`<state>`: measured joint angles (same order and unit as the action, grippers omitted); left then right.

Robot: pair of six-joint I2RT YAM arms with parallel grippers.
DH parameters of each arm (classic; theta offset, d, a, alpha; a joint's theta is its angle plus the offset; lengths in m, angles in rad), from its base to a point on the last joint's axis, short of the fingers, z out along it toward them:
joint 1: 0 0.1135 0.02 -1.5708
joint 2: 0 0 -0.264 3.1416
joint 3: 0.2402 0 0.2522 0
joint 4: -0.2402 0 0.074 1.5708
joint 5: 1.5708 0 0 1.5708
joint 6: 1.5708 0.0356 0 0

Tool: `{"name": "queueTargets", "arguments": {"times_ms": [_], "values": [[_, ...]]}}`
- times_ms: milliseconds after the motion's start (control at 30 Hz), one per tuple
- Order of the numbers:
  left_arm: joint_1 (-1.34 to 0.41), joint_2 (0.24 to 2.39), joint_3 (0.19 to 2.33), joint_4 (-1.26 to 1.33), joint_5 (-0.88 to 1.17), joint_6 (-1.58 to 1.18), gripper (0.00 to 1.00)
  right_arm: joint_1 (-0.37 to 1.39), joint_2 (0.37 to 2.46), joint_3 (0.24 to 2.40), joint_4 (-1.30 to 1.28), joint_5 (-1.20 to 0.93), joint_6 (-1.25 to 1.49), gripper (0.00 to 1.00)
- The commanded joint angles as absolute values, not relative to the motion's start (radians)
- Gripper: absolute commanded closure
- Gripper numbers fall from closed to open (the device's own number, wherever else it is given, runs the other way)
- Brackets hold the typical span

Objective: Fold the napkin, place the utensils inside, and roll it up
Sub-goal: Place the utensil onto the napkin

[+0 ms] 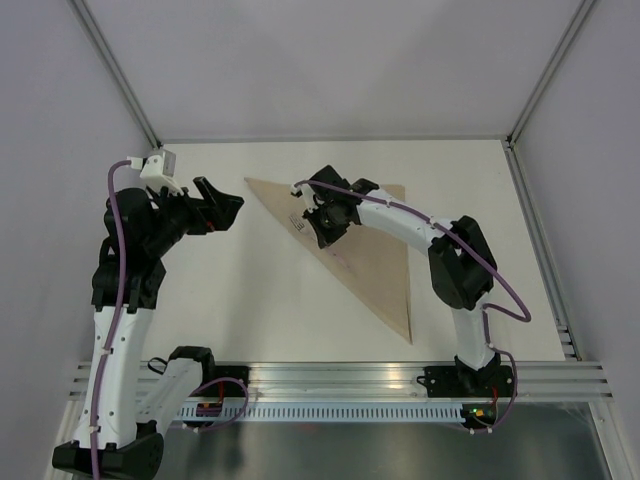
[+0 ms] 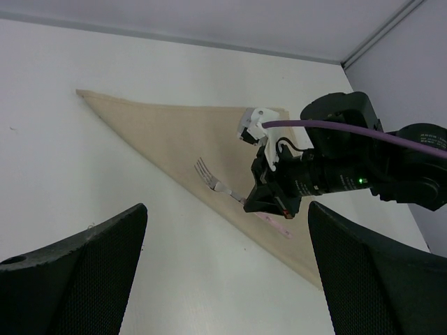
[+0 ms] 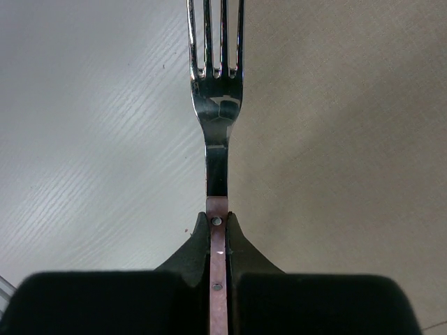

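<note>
Napkin [image 1: 385, 265] lies folded into a triangle on the table [image 1: 250, 300] in the top view. The right gripper [image 1: 325, 228] is over its long slanted edge and the left gripper [image 1: 228, 206] sits to its left, off the cloth. From the left wrist, that gripper's fingers [image 2: 77, 272] stand wide apart, and the fork [image 2: 211, 179] juts from the right gripper at the napkin's edge. The right wrist view shows fingers [image 3: 188, 255] clamped on the fork's handle, with the tines along the napkin's border.

overhead looking down, wrist views low, sharing the fork [image 3: 215, 125]
</note>
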<state>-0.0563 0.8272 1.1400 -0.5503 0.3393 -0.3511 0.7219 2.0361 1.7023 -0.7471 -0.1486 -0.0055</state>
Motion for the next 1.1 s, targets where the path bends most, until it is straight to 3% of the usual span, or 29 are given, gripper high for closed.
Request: {"name": "queueTargets", "arguments": {"times_ms": [0,1067], "values": [[-0.052,0.815,1.177,-0.572,0.322,-0.357,0.0,0.742,2.04,1.669,-0.681,-0.071,0.06,1.0],[-0.052,0.821,1.151,-0.58,0.311,-0.334,0.0,0.739,2.146,1.664,-0.592,-0.046,0.097,1.0]]}}
